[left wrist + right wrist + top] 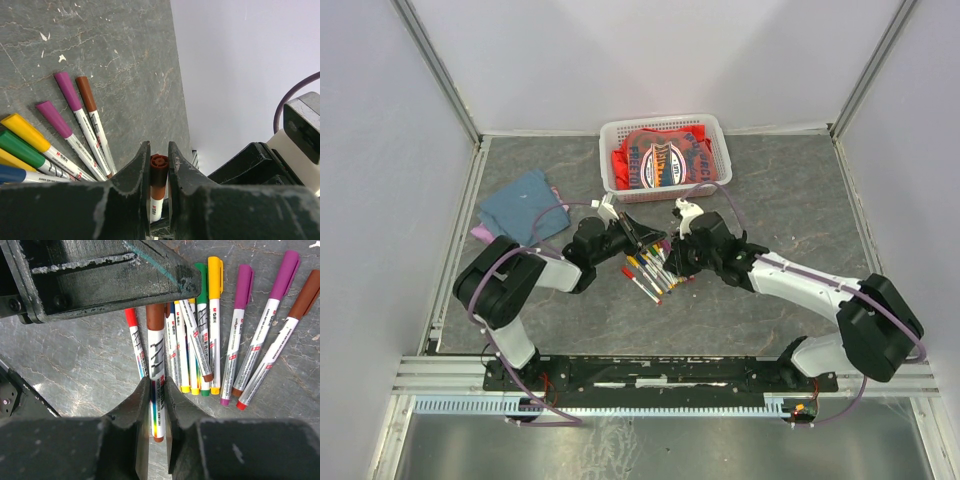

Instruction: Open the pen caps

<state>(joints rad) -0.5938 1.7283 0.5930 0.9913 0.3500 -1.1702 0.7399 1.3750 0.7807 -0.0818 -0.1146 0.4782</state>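
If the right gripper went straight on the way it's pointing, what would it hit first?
Most likely the left gripper, which crosses just ahead, clamped on the brown cap of the brown pen that the right gripper holds. Depth is unclear, so contact isn't certain.

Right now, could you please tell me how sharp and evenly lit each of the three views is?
Top external view: even, diffuse light, only soft shadows under the arms, the pens small but not blurred. Left wrist view: the brown-capped pen is sharp, the left gripper around it dark. Right wrist view: barrel lettering crisp, no glare; the right gripper is dark and slightly soft.
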